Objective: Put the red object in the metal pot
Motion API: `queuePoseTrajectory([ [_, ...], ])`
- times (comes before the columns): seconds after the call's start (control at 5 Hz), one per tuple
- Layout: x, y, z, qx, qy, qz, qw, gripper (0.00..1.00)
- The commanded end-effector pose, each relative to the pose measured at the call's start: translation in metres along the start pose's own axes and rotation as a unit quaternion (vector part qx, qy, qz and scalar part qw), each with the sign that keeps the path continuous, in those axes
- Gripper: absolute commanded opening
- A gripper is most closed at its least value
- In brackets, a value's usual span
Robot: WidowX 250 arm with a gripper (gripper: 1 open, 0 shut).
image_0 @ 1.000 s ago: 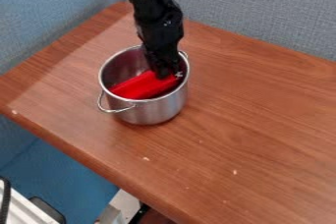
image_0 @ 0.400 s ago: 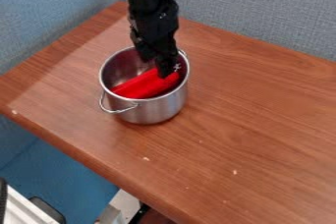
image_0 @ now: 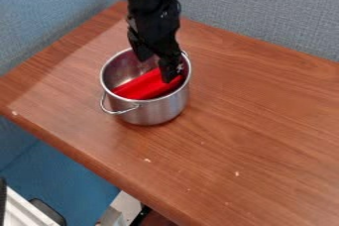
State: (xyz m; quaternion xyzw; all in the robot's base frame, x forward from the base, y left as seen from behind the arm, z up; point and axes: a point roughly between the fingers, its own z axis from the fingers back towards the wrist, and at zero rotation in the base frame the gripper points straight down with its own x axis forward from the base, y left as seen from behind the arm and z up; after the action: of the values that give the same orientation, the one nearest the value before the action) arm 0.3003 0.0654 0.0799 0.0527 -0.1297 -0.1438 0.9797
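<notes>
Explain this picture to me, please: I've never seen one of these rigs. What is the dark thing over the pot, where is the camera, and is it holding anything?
The dark thing is a robot arm reaching down from the top of the picture; its tip is a gripper, a two-fingered claw. There is just one view, from a camera looking down at an angle on a wooden table that stands by a blue wall.

On the table sits a small shiny metal pot with a thin wire handle. Inside it lies the red object, a flat red block resting in the bottom of the pot.

The gripper hangs over the pot's far rim with its jaws open. It holds nothing: the red block lies in the pot, right by the open fingertips.
</notes>
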Motion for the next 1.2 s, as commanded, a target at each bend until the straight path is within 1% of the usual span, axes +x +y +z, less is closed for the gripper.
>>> queuePoseTrajectory([
  [0.0,-0.002,-0.002,0.019,0.022,-0.007,0.036,0.9991,1.0],
  [0.4,-0.019,0.006,-0.006,0.014,0.003,0.007,0.9999,1.0],
  [0.6,-0.019,0.003,-0.006,0.012,0.002,-0.018,0.9998,1.0],
  [0.8,-0.017,0.0,-0.002,0.004,0.002,-0.039,0.9992,1.0],
  [1.0,-0.023,0.004,-0.002,0.002,0.004,-0.035,0.9994,1.0],
])
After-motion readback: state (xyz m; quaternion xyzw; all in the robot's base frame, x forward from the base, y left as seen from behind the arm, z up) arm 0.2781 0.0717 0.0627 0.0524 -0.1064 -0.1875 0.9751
